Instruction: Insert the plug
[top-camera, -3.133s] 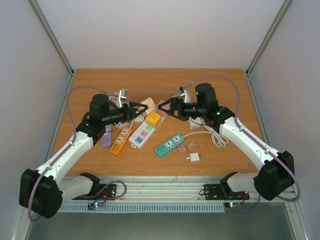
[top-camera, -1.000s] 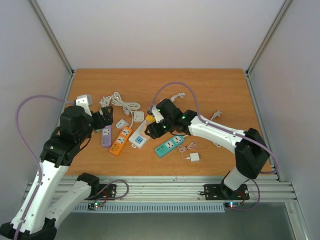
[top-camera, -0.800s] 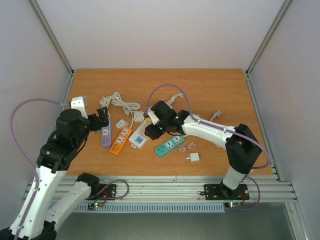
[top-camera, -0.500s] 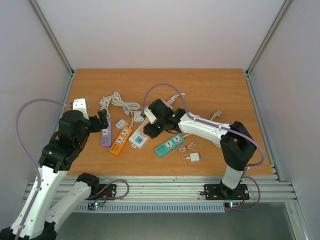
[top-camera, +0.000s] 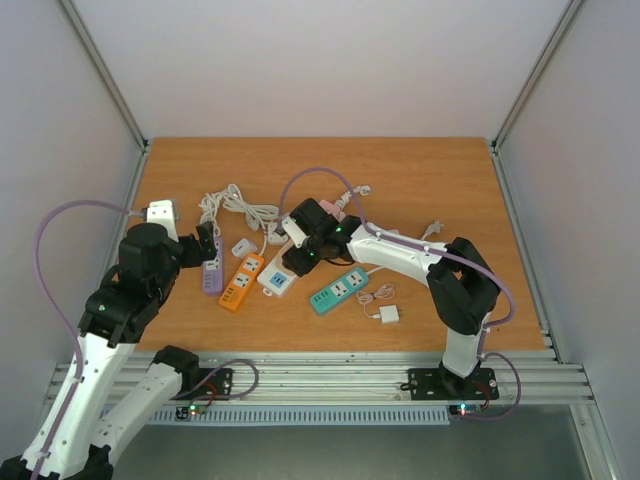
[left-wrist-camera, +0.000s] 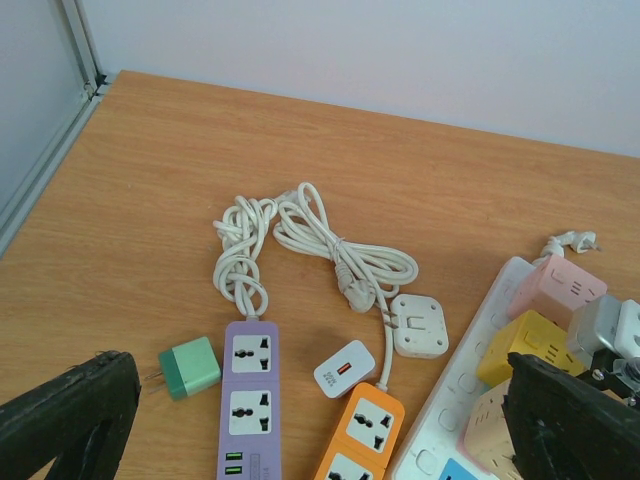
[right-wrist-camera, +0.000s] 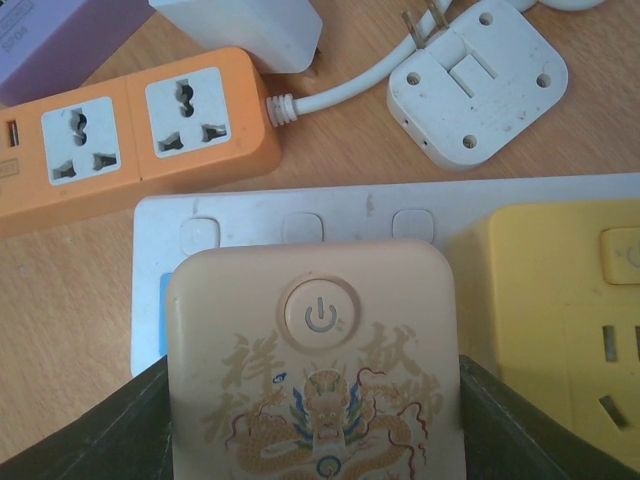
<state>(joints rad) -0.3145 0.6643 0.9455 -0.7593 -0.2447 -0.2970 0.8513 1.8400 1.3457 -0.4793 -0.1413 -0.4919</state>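
My right gripper (right-wrist-camera: 316, 432) is shut on a beige cube adapter (right-wrist-camera: 318, 300) with a power button and a dragon print. A finger (right-wrist-camera: 95, 430) presses each of its sides. The cube is over the white power strip (right-wrist-camera: 300, 215), beside a yellow cube adapter (right-wrist-camera: 560, 320); whether it is seated in a socket is hidden. In the top view the right gripper (top-camera: 298, 250) is over the strip (top-camera: 278, 282). My left gripper (top-camera: 206, 244) is open and empty, left of the strips, above the purple strip (left-wrist-camera: 249, 400).
An orange strip (top-camera: 240, 280) lies left of the white one and a teal strip (top-camera: 338, 290) right of it. A green charger (left-wrist-camera: 190, 366), small white charger (left-wrist-camera: 343, 368), flat white adapter (left-wrist-camera: 418, 325), pink cube (left-wrist-camera: 556, 288) and coiled white cable (left-wrist-camera: 330, 235) lie around.
The left arm has pulled back to the left. The right gripper has come down and moved left over the white strip with the beige cube.
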